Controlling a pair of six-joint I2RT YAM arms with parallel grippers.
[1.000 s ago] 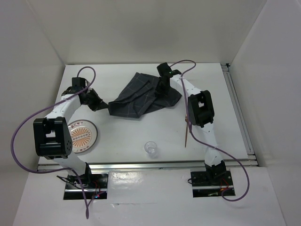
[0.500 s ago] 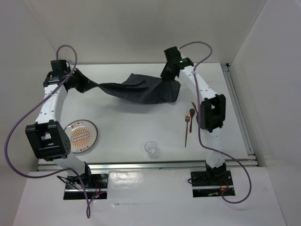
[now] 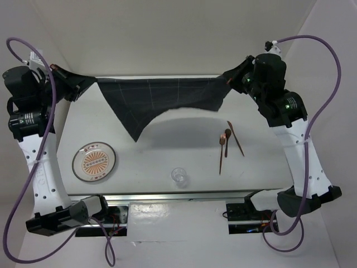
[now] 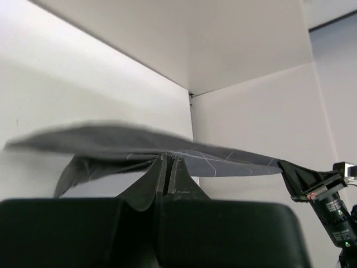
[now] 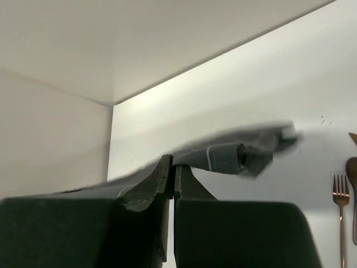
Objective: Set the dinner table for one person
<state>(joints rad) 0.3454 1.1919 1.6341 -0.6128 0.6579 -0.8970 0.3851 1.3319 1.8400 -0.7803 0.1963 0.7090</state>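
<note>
A dark grey checked cloth (image 3: pixel 159 97) hangs stretched in the air above the far half of the white dinner table (image 3: pixel 145 156). My left gripper (image 3: pixel 75 86) is shut on its left corner, my right gripper (image 3: pixel 228 82) on its right corner. A loose corner droops toward the table at the middle left. In the left wrist view the cloth (image 4: pixel 139 146) spreads out from the shut gripper (image 4: pixel 168 158). In the right wrist view the cloth (image 5: pixel 234 153) bunches at the shut gripper (image 5: pixel 173 162).
A patterned plate (image 3: pixel 93 162) lies at the near left. A clear glass (image 3: pixel 178 176) stands at the near middle. Copper cutlery lies at the right: a fork (image 3: pixel 221 153), a spoon (image 3: pixel 227 139) and a knife (image 3: pixel 235 137). Metal rails run along the near and right edges.
Both arms have risen and swung apart, lifting the crumpled cloth off the table and pulling it taut between them. The right gripper closed on its corner.
</note>
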